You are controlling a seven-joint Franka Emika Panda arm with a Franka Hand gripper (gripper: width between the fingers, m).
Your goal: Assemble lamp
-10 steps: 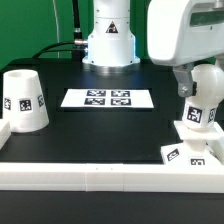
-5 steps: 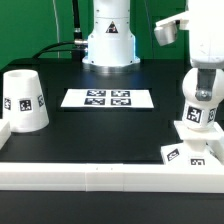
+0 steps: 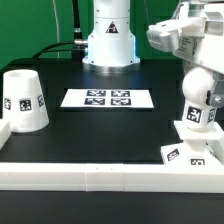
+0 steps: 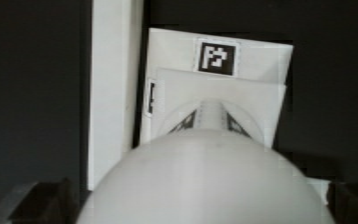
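Black desk [image 3: 110,125], white rail [image 3: 100,176] along its front. Shade [image 3: 22,100] at the exterior view's left, well apart. Base [image 3: 185,135] at the right beside the rail, bulb [image 3: 200,98] upright on it (seating unclear). Tool [image 3: 193,62] just above bulb, open. Best bet: descend centred, grip squarely, twist level.

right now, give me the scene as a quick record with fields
shade: standing, exterior view's left, near the rail
marker board: flat, mid table
base: exterior view's right, by the rail
bulb: upright on the base
arm: above the bulb
grip: open
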